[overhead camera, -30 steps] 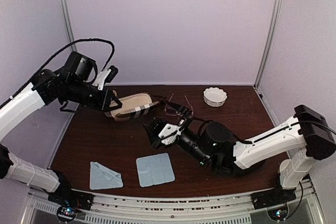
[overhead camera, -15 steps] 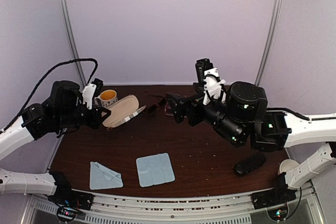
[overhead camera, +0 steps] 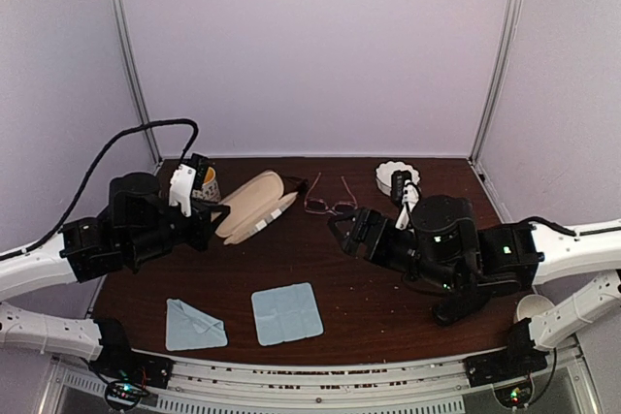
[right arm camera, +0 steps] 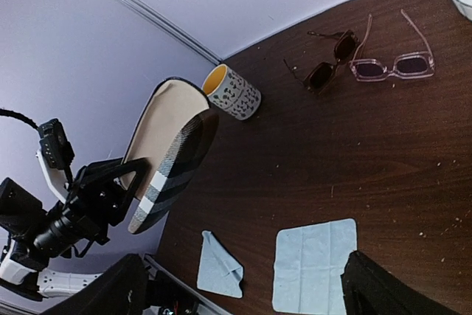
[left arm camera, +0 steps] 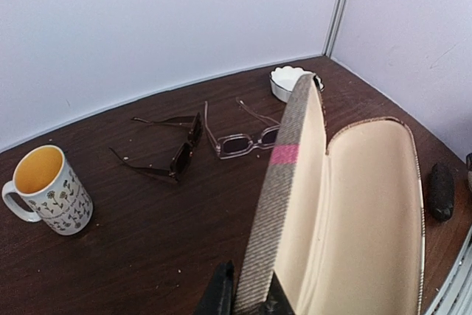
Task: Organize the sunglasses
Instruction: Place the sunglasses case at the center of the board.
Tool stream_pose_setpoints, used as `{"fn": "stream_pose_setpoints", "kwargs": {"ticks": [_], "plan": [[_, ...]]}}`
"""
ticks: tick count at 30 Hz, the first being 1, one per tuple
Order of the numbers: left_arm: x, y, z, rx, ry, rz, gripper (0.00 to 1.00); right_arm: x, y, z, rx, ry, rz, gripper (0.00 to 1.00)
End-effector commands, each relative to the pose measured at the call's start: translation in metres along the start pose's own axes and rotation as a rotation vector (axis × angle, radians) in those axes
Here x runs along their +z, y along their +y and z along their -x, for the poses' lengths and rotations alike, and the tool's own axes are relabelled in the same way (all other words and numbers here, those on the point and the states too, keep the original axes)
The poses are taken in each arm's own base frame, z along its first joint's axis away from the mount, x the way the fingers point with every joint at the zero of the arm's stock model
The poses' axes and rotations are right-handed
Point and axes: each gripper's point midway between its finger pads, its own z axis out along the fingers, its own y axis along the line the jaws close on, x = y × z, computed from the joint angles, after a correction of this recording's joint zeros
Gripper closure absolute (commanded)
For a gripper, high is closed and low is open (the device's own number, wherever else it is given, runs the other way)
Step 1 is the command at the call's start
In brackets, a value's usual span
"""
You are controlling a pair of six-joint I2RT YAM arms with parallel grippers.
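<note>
The dark sunglasses [left arm camera: 175, 154] lie unfolded on the brown table [overhead camera: 388, 288], with the pink dark-lensed sunglasses [left arm camera: 245, 142] just to their right. In the top view the dark pair [overhead camera: 297, 184] and the pink pair [overhead camera: 330, 207] sit at the back middle. My left gripper [left arm camera: 249, 299] is shut on the lid edge of the open tan striped case [left arm camera: 354, 212], held up off the table at the left [overhead camera: 254, 205]. To the right of the glasses, my right gripper [overhead camera: 347, 232] hovers open with nothing in it; its wrist view shows both pairs [right arm camera: 328, 64] [right arm camera: 391, 68] far off.
A yellow-lined mug [overhead camera: 206, 181] stands at the back left and a white scalloped bowl [overhead camera: 396, 176] at the back right. Two light blue cloths [overhead camera: 194, 325] [overhead camera: 286, 312] lie near the front edge. A black oblong case [overhead camera: 464, 305] lies under the right arm.
The right arm has come down a little and still hovers high by the glasses. The left arm has turned with the open case still in its grip.
</note>
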Motion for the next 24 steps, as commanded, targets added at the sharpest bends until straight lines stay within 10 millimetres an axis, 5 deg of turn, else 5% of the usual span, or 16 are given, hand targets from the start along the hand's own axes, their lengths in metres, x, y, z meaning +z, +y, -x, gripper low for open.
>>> {"fn": "stream_pose_setpoints", "kwargs": {"ticks": [1, 6, 15, 20, 24], "plan": [[0.005, -0.008, 0.037, -0.010, -0.173, 0.038, 1.00, 0.007, 0.035, 0.000, 0.177, 0.029, 0.081, 0.07], [0.015, -0.017, 0.040, -0.016, -0.179, 0.052, 1.00, 0.022, 0.048, 0.001, 0.185, 0.013, 0.076, 0.12], [0.025, -0.040, 0.041, 0.000, -0.186, 0.048, 1.00, 0.046, 0.036, 0.007, 0.179, -0.002, -0.012, 0.29], [0.027, -0.048, 0.044, 0.002, -0.198, 0.045, 1.00, 0.056, 0.022, -0.002, 0.189, 0.031, -0.046, 0.31], [0.029, -0.044, 0.042, 0.024, -0.185, 0.074, 1.00, 0.038, -0.015, 0.003, 0.120, 0.013, -0.181, 0.23]]}}
